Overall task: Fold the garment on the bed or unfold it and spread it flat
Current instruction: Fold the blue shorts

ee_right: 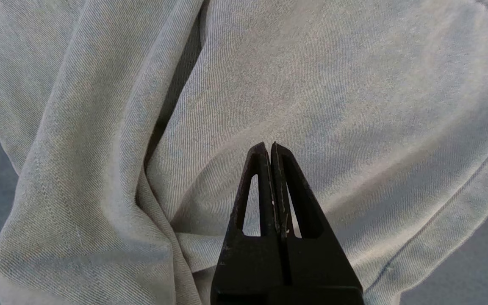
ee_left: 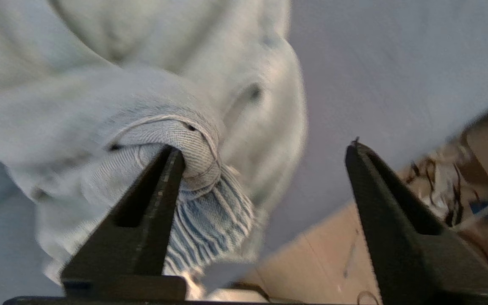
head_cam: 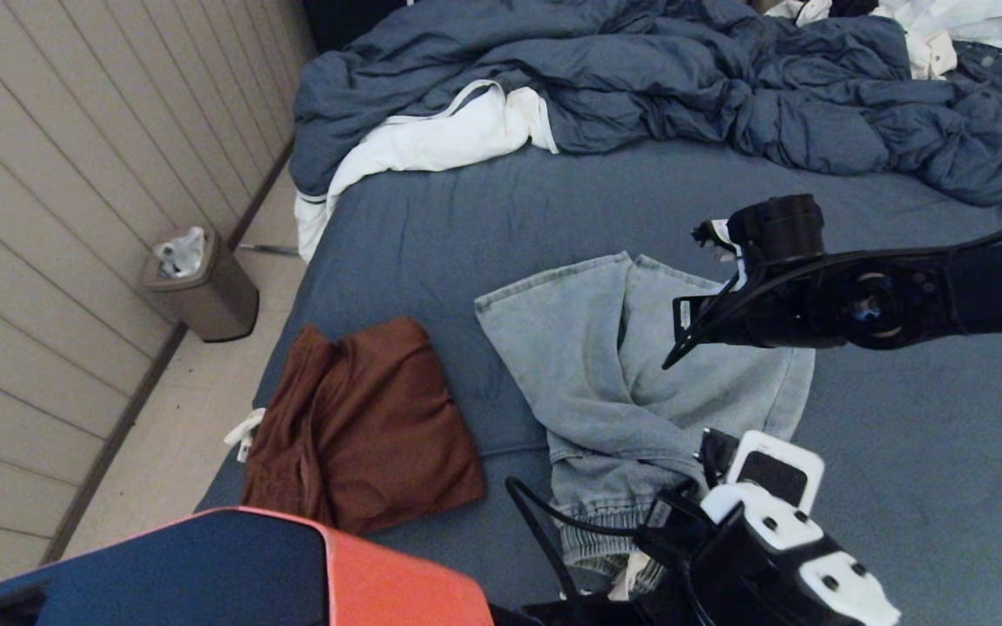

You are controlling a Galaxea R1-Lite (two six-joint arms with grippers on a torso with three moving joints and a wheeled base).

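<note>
Landmark: light denim jeans (head_cam: 631,365), lying crumpled on the slate-blue sheet of the bed (head_cam: 901,452), near its front edge.

1. Left gripper (ee_left: 265,156), at the jeans' near end, by the gathered waistband. Fingers are standing spread wide; one fingertip (ee_left: 172,159) is touching a bunched fold of denim and striped lining, the other is hanging clear of the cloth. In the head view the tips are hiding behind the wrist housing.

2. Right gripper (ee_right: 271,146), reaching in over the jeans' right half. Fingers are pressing together with nothing between them, hovering just above the fabric; whether the tips are touching it is hard to tell.

3. Brown garment (head_cam: 362,422), lying folded to the left of the jeans, apart from them, at the bed's left edge.

4. Waste bin (head_cam: 201,283), standing on the floor beyond the brown garment, against the panelled wall.

5. Dark blue duvet (head_cam: 684,78), lying rumpled well beyond the jeans, its white lining (head_cam: 431,139) showing at the left.
</note>
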